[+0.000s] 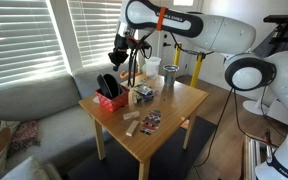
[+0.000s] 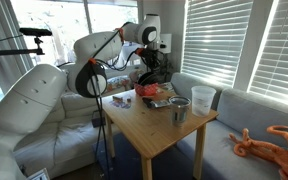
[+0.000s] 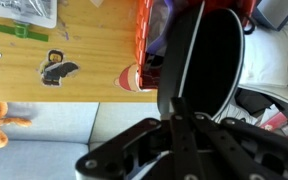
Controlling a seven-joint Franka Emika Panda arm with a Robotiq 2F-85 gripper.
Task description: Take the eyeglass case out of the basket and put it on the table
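Observation:
The black eyeglass case [image 1: 106, 85] stands on end in the small red basket [image 1: 112, 101] at the far left corner of the light-wood table [image 1: 179, 105]. My gripper [image 1: 116, 62] hangs straight above it. In the wrist view the fingers [image 3: 176, 106] are drawn close together at the case's near end [image 3: 212, 55], but holding nothing, with the red basket wall [image 3: 144, 40] beside it. In an exterior view the gripper [image 2: 152, 70] is over the basket [image 2: 157, 93], and the case is clearly visible below it.
A white bucket-like container [image 1: 152, 65] and a small dark cup [image 1: 169, 76] stand at the table's back. A small box [image 1: 141, 93], a printed packet [image 1: 150, 120] and a small wooden piece [image 1: 131, 124] lie mid-table. A grey sofa [image 1: 34, 110] borders the table.

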